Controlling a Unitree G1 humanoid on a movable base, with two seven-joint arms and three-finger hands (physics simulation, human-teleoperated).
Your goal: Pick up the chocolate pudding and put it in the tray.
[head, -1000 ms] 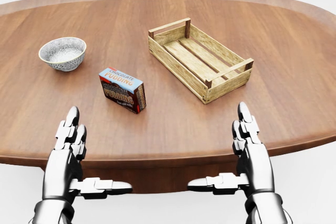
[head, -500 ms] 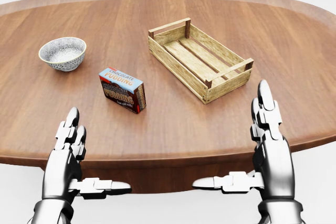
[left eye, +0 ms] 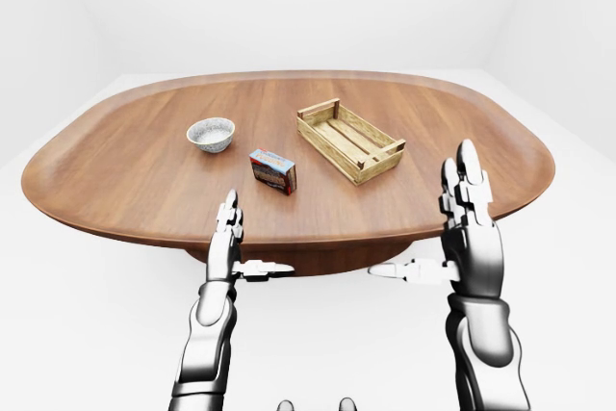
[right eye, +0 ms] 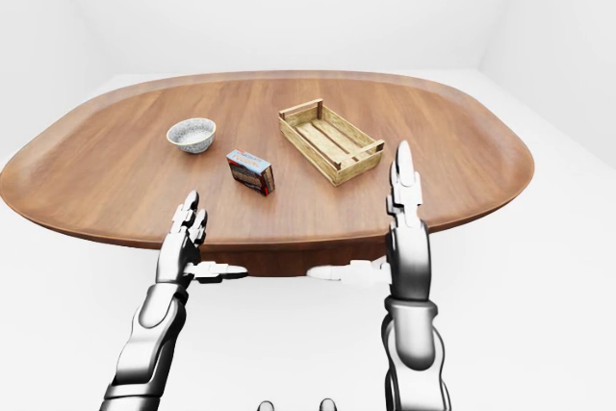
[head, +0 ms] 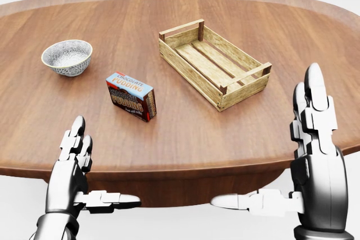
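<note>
While both hands are held spread and empty at the near table edge, the chocolate pudding (head: pixel 131 96) is seen nearer the left hand (head: pixel 74 168), up and rightward, with the right hand (head: pixel 306 155) below the tray (head: pixel 214 63).

Table (head: pixel 236 139) ends cropped (head view)

I see a small patterned bowl (head: pixel 67 57) w/ pale inside, upright on the wooden oval table (head: pixel 185 133), toward head view's left; table sits on white floor (left eye: pixel 87 334), plain white walls behind
</note>
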